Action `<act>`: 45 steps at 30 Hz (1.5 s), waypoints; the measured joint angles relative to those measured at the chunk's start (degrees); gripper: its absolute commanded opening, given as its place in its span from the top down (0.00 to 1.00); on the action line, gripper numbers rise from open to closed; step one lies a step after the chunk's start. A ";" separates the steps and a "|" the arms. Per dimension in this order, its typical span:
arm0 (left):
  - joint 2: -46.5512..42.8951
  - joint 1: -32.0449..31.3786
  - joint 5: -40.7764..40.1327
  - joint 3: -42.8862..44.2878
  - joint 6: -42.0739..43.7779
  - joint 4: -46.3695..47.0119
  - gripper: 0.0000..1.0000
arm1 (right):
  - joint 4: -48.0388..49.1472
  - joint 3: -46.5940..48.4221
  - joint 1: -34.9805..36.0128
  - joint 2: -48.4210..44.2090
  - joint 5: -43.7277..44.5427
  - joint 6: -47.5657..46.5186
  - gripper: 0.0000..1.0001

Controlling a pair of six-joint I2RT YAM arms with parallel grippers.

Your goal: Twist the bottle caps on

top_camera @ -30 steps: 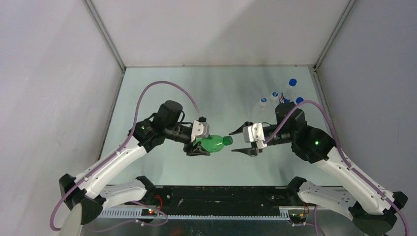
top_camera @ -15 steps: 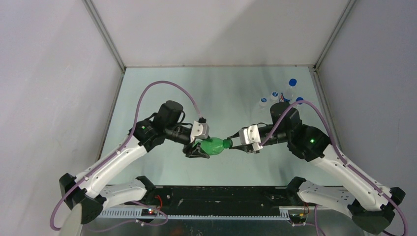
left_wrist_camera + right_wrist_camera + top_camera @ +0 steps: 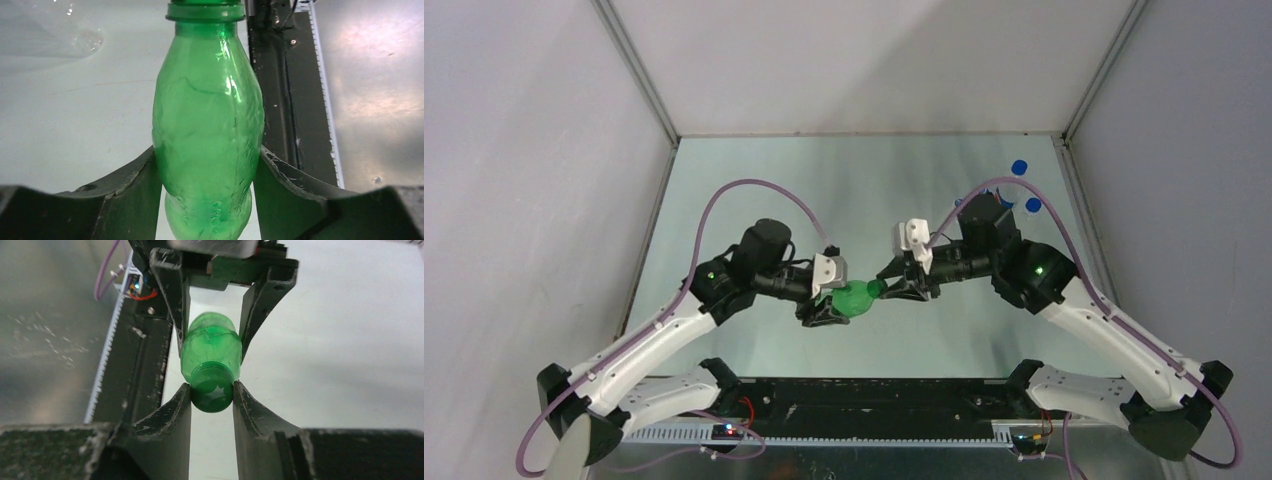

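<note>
At the mouth end of the green bottle (image 3: 854, 298), which the left gripper (image 3: 822, 305) squeezes sideways around its belly, the right gripper (image 3: 894, 288) has just come in and pinched its fingers onto the dark green cap (image 3: 212, 390), so twisting can probably start.

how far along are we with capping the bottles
Done: nothing clearly finished. In hand: the left gripper grips the green bottle by its body, and the right gripper pinches the dark green cap on the bottle's neck; how tight it is can't be told. Left: the clear bottles and their blue caps, partly hidden from view.
</note>
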 measured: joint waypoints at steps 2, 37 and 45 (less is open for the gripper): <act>-1.38 -1.38 -3.08 -1.57 -0.68 1.77 1.00 | 0.24 0.92 0.00 1.33 0.35 4.66 1.00; -8.87 -18.23 -56.59 -15.45 4.57 23.85 1.00 | -6.45 9.53 -7.10 12.90 16.39 61.07 0.42; -6.91 -3.32 -29.24 -6.03 3.39 13.11 1.00 | -3.69 9.18 -5.42 3.08 14.16 33.94 0.33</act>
